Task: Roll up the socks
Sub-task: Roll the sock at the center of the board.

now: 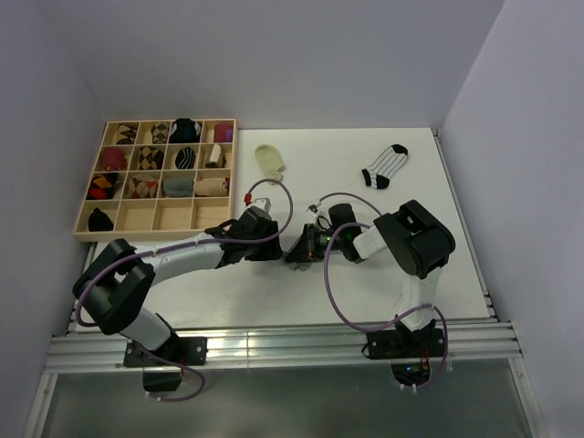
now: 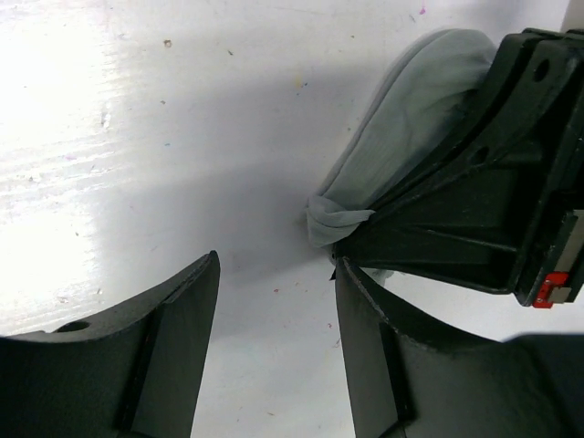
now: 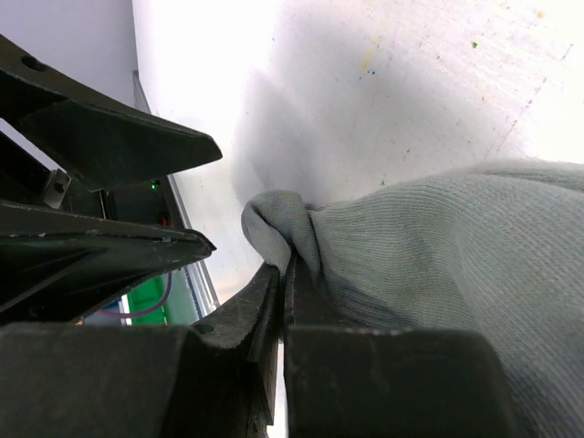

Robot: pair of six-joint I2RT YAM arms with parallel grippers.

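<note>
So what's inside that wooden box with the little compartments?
The wooden box holds sock bundles, one per compartment in the three farther rows. In the nearest row only the left compartment is filled, by a black bundle. Anything beneath the bundles is hidden.

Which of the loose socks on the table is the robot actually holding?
The grey sock, pinched in the right arm's fingers. The cream sock and the white striped sock lie farther back on the table, untouched.

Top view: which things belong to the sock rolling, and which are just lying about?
Job: grey sock, pinched in the shut right gripper; cream sock; striped sock; open left gripper.
Lying about: tray; bundles in it.
</note>
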